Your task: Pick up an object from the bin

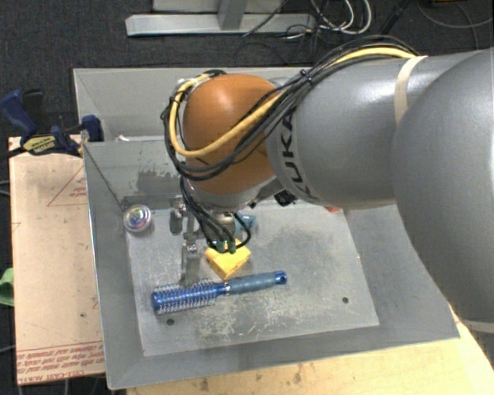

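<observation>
Camera view: scuffed grey metal bin (pixel 336 312), with dark carpet around it. The grey arm with orange wrist cover (pixel 227 136) reaches in from the right. The gripper (pixel 207 248) points down at mid-bin, right over a small yellow wedge-shaped block (pixel 230 262). Cannot tell how far the gripper is open, or whether it grips anything. A blue plastic hairbrush (pixel 211 292) lies just below the block, and a shiny round metal cap (pixel 137 217) sits well to the left.

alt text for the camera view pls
The gripper hangs low in the grey bin, right by a yellow block near the middle. A blue hairbrush lies just below them in the view; a small shiny round object sits left.
</observation>
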`<state>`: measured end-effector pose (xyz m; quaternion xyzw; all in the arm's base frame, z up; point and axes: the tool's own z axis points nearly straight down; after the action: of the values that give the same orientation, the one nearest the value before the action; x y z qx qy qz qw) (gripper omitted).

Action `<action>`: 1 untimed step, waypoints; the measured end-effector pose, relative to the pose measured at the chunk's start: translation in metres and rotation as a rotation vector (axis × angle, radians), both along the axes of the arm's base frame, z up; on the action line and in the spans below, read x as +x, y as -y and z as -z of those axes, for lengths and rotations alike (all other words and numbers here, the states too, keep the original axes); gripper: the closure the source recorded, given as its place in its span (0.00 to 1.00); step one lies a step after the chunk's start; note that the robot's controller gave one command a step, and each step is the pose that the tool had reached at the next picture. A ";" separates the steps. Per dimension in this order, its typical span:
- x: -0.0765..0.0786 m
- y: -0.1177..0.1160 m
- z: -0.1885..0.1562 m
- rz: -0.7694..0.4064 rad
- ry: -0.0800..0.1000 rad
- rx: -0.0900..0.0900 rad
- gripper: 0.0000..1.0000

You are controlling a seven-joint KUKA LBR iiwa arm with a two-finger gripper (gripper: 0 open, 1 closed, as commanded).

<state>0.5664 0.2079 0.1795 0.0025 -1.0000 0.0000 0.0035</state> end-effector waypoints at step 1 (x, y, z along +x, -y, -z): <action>-0.012 0.018 0.106 0.014 -0.001 -0.001 0.00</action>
<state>0.5546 0.1901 0.0733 -0.0045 -1.0000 0.0004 0.0038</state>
